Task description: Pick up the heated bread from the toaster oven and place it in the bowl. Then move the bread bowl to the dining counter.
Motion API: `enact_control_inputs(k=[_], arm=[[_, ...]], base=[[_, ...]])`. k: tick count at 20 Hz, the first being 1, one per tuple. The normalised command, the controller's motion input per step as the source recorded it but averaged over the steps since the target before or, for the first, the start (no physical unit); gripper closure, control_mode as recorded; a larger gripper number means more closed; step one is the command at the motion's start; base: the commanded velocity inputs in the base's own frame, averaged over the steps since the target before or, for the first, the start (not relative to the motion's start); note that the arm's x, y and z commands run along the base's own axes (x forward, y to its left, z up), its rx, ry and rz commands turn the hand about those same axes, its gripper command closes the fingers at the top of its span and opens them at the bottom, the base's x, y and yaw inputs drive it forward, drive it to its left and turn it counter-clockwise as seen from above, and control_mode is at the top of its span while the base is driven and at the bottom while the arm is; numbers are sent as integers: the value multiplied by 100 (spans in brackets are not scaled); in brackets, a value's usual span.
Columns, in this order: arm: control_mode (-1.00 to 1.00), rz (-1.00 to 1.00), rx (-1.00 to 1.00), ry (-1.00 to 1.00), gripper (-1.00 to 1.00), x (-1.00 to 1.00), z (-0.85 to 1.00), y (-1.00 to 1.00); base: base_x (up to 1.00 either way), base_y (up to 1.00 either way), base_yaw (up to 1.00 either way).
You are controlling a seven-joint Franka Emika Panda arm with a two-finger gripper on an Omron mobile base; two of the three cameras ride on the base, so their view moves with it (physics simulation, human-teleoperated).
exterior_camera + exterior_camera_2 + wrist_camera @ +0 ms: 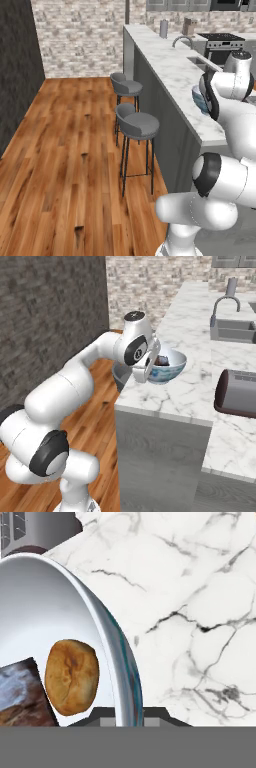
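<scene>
The pale blue-white bowl (170,367) sits at the near end of the dining counter (192,321), close to its edge. I cannot tell whether it rests on the marble or hangs just above it. My gripper (150,373) is shut on the bowl's rim, which runs between the fingertips in the hand view (128,716). Inside the bowl (45,607) lie the dark mottled heated bread (20,692) and a golden-brown roll (71,677). In the left base view my arm covers most of the bowl (196,100). The toaster oven is out of view.
Two grey bar stools (137,125) stand along the counter's grey side above the wooden floor. A dark rounded toaster (237,393) stands on the counter right of the bowl. A sink (232,331) with a faucet lies further along, and a stove (222,42) beyond.
</scene>
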Motion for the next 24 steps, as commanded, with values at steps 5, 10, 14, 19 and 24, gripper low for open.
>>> enact_control_inputs(k=[5, 10, 14, 19, 24], arm=[[-100, 0, 0, 0, 100, 23, -55, -28], [-100, 0, 0, 0, 100, 13, -15, -3], [-100, 0, 0, -1, -100, -12, 2, 19], [-100, 0, -6, -18, -100, -52, 12, 47], [-100, 0, -12, -32, -100, -78, 17, 70]], base=[[0, 0, 0], [0, 0, 0], [0, 0, 0], [0, 0, 0], [0, 0, 0]])
